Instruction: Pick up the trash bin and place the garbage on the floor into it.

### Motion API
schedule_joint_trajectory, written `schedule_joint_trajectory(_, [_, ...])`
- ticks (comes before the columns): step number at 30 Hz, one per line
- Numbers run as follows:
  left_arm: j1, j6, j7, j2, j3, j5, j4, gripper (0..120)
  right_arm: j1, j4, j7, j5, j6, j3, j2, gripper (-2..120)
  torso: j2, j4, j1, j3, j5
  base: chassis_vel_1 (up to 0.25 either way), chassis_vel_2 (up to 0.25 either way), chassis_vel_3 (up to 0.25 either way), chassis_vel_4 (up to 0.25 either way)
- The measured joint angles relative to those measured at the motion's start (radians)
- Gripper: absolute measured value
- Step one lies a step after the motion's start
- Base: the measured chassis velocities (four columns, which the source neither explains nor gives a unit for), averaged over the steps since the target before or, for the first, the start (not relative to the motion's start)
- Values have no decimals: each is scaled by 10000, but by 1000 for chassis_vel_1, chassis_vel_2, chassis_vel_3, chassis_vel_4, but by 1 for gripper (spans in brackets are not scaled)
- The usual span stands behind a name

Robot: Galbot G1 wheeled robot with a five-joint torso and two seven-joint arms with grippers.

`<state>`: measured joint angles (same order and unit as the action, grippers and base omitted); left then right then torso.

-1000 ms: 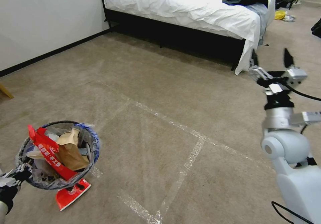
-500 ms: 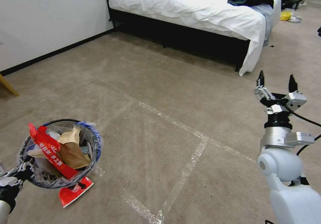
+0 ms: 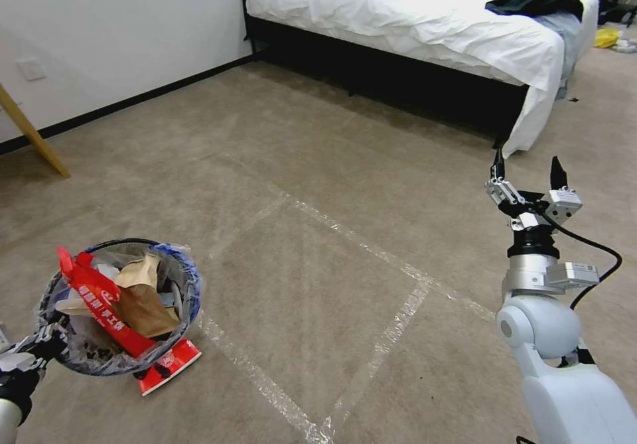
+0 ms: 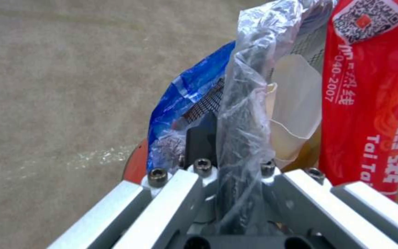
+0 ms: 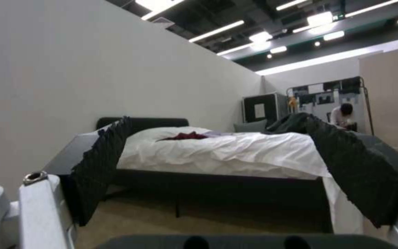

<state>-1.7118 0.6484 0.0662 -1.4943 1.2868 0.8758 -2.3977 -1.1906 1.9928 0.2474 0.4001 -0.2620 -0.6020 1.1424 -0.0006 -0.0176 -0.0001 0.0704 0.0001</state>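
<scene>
The trash bin [image 3: 119, 311], black-rimmed with a crinkled clear liner, hangs at my lower left. It is stuffed with a red wrapper [image 3: 99, 304], brown paper [image 3: 142, 298] and white scraps. My left gripper [image 3: 36, 351] is shut on the bin's near rim. The left wrist view shows the liner-wrapped rim [image 4: 240, 114] running between the jaws of my left gripper [image 4: 233, 166]. A flat red wrapper [image 3: 171, 366] lies on the floor [image 3: 318, 285], partly under the bin. My right gripper [image 3: 526, 170] is open, raised over the carpet and pointing at the bed; my right gripper [image 5: 231, 169] holds nothing.
A bed [image 3: 424, 39] with white sheets and dark clothes stands ahead, its black frame low to the carpet. A white wall [image 3: 119, 26] runs along the left with a slanted wooden leg [image 3: 30, 132]. Clear tape lines [image 3: 391, 328] cross the carpet. Yellow clutter [image 3: 607, 36] lies far right.
The whole view has shifted right, so the camera turned left. My right gripper has come down and stays open. The bin stays held in the same spot of the view.
</scene>
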Motion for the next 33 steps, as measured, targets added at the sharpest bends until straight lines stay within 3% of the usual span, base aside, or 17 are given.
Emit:
schedule_joint_trajectory(15, [50,-79,-28,-41,-46,-164,161,1,212,-262,-26,16,-39,221,44,95,0,-3,0,0,2,0,0,0,0])
schedule_joint_trajectory(33, [134,-70,-44,-129,60,-187,260,1,273,-486,-185,-127,-197,334,337,97,0,0,0,1,2,82,78,78,79])
